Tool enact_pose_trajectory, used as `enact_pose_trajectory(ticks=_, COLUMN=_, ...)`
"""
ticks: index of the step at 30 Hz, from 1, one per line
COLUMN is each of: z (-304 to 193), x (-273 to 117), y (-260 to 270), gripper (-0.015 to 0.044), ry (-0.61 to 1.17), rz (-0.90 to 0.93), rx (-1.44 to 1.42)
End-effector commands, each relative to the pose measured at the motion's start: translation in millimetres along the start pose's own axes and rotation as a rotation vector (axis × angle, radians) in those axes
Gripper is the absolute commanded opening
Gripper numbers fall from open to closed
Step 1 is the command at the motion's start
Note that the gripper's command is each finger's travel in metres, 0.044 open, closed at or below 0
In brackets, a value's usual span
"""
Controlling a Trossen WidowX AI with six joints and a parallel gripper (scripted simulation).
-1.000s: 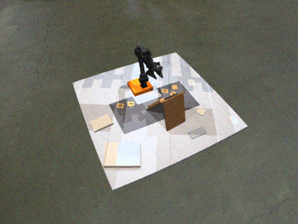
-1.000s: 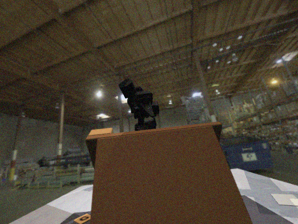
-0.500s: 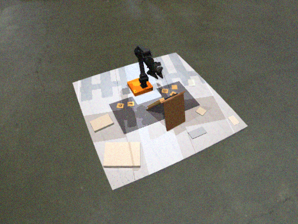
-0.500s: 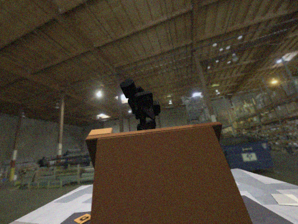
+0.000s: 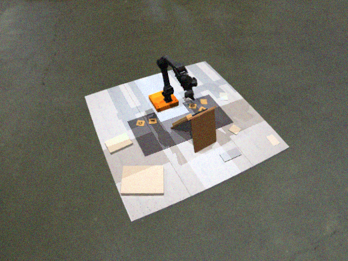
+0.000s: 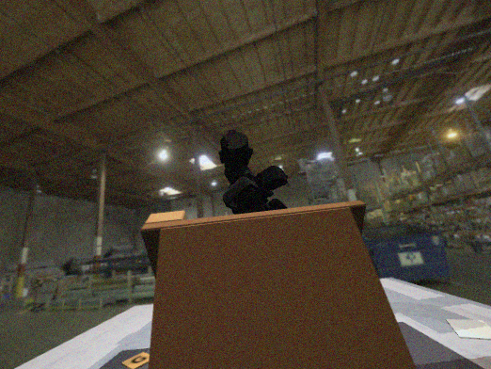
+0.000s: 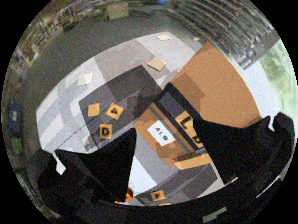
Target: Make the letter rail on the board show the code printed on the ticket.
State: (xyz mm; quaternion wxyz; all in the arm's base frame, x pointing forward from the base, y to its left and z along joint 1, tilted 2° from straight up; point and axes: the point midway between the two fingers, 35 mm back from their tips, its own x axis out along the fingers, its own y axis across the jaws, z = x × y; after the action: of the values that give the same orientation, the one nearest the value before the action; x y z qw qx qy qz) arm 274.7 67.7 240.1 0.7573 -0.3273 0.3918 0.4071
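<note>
The brown board (image 5: 204, 133) (image 6: 273, 282) (image 7: 225, 85) stands upright, its back to the top and exterior views. In the wrist view the ticket (image 7: 161, 133) reads ALB. The dark rail (image 7: 172, 102) holds an L tile (image 7: 185, 122) and a B tile (image 7: 198, 141), the B partly behind a finger. On the dark mat beside the board lie a D tile (image 5: 193, 106) (image 7: 105, 131), an A tile (image 5: 202, 108) (image 7: 114, 111) and a tile with no readable letter (image 5: 203, 101) (image 7: 93, 110). My gripper (image 5: 189, 98) (image 7: 164, 127) is open and empty, above the mat near the D tile; its exact height is unclear.
A G tile (image 5: 140, 122) (image 6: 136, 360) and another tile (image 5: 153, 120) lie on the mat's other end. The orange base (image 5: 163, 101) stands behind the mat. Flat pale slabs (image 5: 143, 180) (image 5: 119, 143) and a grey plate (image 5: 230, 154) lie around the board.
</note>
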Motion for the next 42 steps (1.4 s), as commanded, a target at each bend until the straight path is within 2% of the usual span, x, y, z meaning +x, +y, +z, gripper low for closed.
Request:
enact_pose_trajectory(ticks=1, z=11, x=64, y=25, gripper=0.034, ry=0.153, rz=0.076, rx=0.597)
enact_pose_trajectory(ticks=19, z=22, x=143, y=86, gripper=0.034, ry=0.391, rz=-0.036, rx=1.31)
enact_pose_trajectory(ticks=37, z=11, x=203, y=157, gripper=0.034, ry=0.494, rz=-0.432, rx=2.09)
enact_pose_trajectory(ticks=42, z=10, x=205, y=163, gripper=0.034, ry=0.491, rz=-0.456, rx=2.126)
